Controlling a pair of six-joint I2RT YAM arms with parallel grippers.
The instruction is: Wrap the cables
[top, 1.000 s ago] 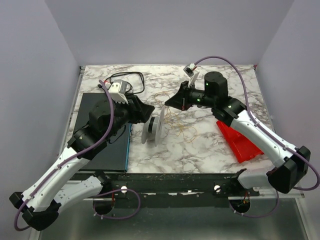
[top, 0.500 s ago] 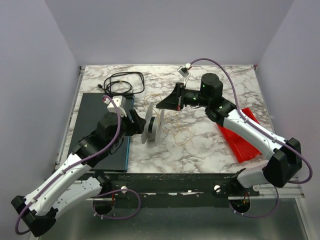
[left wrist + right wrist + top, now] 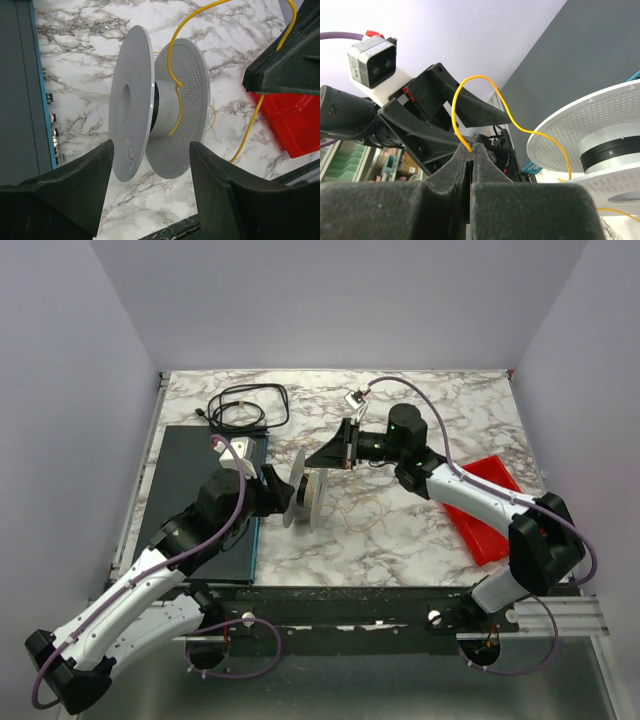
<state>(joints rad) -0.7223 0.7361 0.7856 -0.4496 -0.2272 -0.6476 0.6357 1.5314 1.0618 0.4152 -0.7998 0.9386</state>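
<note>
A white plastic spool point(image 3: 305, 498) stands on its rim near the middle of a marble table point(image 3: 440, 400), its two perforated flanges upright and a pale hub with a black band between them.

The left gripper point(image 3: 150, 145) sits just to the left of the spool at flange height. Its two dark fingers point(image 3: 65, 195) are spread wide apart and released. In the left wrist view the spool shows between and beyond their tips, and no contact can be seen.

The right gripper point(image 3: 470, 149) reaches in from the spool's right and far side, its tip just above the top of the flanges. Its fingers are pressed together, pinching the yellow wire point(image 3: 485, 85). From the pinch the wire arches up and then drops into the gap between the flanges.

In the left wrist view the wire curves down over the pale part of the hub, beside the right flange. A second strand falls from the right gripper to the table on the spool's right. From above, the rest of the wire lies in loose, pale, thread-thin loops on the marble just right of the spool.

A red tray point(image 3: 485, 505) lies further right of the spool, partly under the right arm. A dark grey mat point(image 3: 190, 455) lies to the spool's left, under the left arm. A coiled black cord point(image 3: 245, 405) rests on the table beyond the spool, towards the far left.
</note>
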